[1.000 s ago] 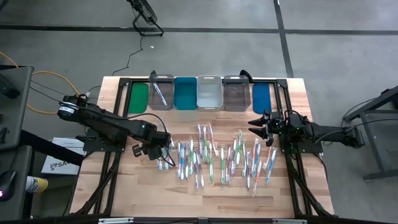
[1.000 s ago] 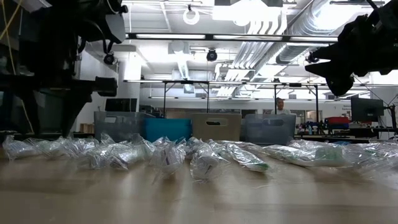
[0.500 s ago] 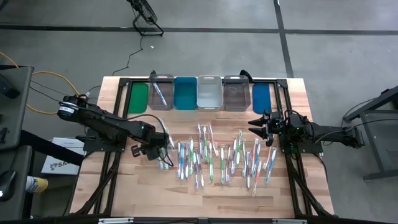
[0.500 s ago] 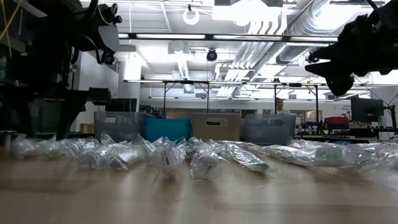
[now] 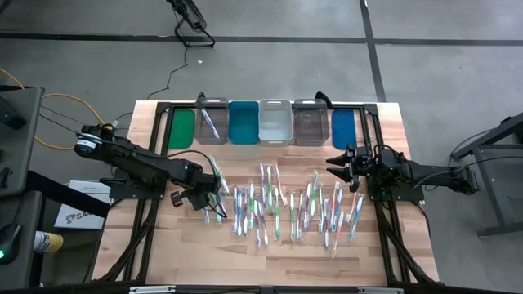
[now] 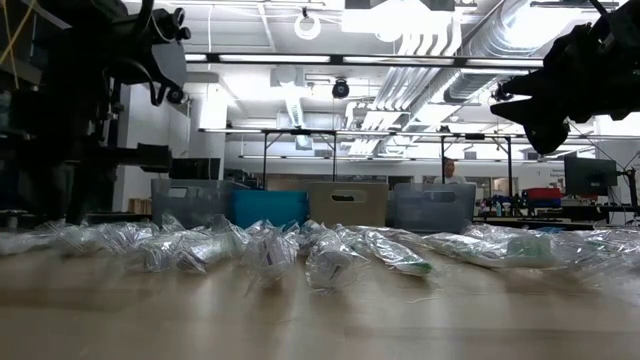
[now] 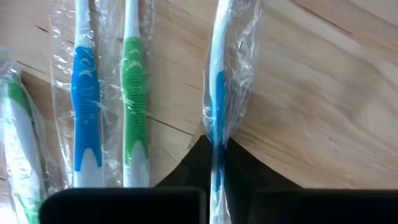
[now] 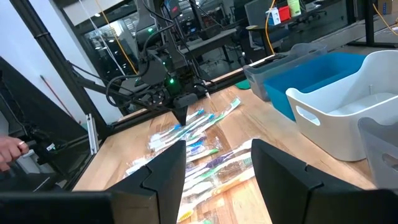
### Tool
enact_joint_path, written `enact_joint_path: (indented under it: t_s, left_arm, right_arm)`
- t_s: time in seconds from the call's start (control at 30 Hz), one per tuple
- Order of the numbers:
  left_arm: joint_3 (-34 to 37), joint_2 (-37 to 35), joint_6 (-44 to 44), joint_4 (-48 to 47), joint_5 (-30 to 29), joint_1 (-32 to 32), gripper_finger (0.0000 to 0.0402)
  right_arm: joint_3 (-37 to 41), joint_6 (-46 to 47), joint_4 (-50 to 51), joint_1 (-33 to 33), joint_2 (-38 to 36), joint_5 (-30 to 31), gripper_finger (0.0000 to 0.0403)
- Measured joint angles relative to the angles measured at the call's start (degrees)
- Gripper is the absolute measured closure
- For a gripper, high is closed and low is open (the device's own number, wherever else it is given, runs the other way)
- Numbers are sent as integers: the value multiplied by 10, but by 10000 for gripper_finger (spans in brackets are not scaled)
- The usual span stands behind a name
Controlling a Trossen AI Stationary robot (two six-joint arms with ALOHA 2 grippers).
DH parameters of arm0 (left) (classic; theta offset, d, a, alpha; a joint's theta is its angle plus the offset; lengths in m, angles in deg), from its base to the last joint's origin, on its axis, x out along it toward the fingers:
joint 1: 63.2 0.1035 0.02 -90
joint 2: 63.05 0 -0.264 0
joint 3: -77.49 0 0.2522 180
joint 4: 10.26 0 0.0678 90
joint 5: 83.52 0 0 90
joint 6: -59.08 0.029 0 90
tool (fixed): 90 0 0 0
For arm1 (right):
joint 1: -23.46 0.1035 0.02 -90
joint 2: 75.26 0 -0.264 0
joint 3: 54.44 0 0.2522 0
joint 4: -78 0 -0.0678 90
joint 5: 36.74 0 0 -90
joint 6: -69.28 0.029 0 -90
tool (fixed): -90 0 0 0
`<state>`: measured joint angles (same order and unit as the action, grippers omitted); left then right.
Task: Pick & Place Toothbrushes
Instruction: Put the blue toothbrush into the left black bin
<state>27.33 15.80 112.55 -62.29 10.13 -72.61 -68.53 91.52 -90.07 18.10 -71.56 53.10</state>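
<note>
Left hand point(image 7: 217, 163) has clamped blue toothbrush point(image 7: 217, 93), pile's left edge.

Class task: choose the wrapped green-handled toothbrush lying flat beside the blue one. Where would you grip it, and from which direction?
Grip the green-handled toothbrush across its thick coloured handle, coming straight down from above. It lies flat on the table, and the blue-handled toothbrush lies close alongside, so narrow fingers should straddle only the handle.

Matt wood table point(image 5: 163, 245); toothbrushes point(image 7: 84, 112) in glossy, crinkled, probably plastic wrap.
</note>
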Motion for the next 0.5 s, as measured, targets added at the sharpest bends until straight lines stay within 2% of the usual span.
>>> enact_joint_path:
  t_s: [0.13, 0.23, 0.5]
  left_arm:
    - [0, 0, -4, 0, 0, 0, 378]
    - [-11, 1, -25, -16, -5, 0, 385]
    - [-77, -32, -95, -78, -8, 0, 392]
  right_arm:
    - [0, 0, 0, 0, 0, 0, 227]
    - [0, 0, 0, 0, 0, 0, 227]
    - [0, 0, 0, 0, 0, 0, 227]
